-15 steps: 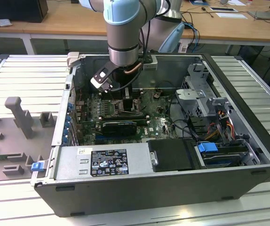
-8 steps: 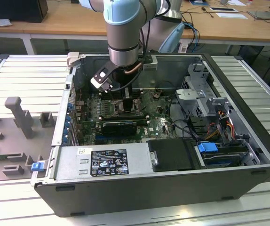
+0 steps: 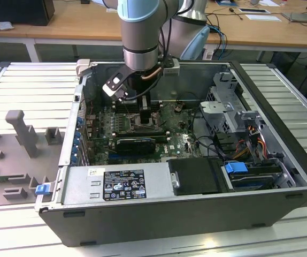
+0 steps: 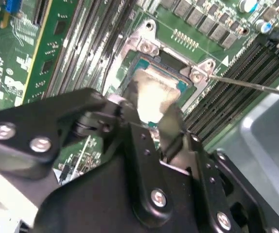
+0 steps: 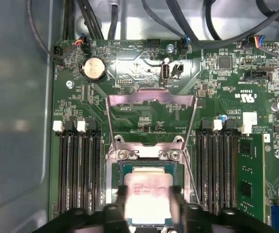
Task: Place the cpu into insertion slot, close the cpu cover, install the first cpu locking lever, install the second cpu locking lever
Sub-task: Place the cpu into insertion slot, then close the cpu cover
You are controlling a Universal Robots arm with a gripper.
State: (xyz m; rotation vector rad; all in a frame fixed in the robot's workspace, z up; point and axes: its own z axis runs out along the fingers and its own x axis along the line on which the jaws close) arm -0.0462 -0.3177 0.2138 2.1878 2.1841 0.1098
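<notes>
Arm (image 3: 140,27) reaches straight down — wrist vertical, gripper (image 5: 148,208) pointing downward, its two fingers (image 5: 121,206) open either side of the cpu (image 5: 148,187).

cpu (image 5: 148,187) partly hidden behind gripper (image 5: 148,203), insertion slot (image 5: 114,170) frame partly covered, arm (image 3: 140,32) cropped in exterior view

The exterior view looks down from high and well back on the whole open computer case (image 3: 185,219) and my arm (image 3: 140,27). Both wrist views sit close over the motherboard (image 5: 217,87), the second slanted, sharing the insertion slot (image 5: 147,154) beyond my gripper (image 5: 148,206).
</notes>
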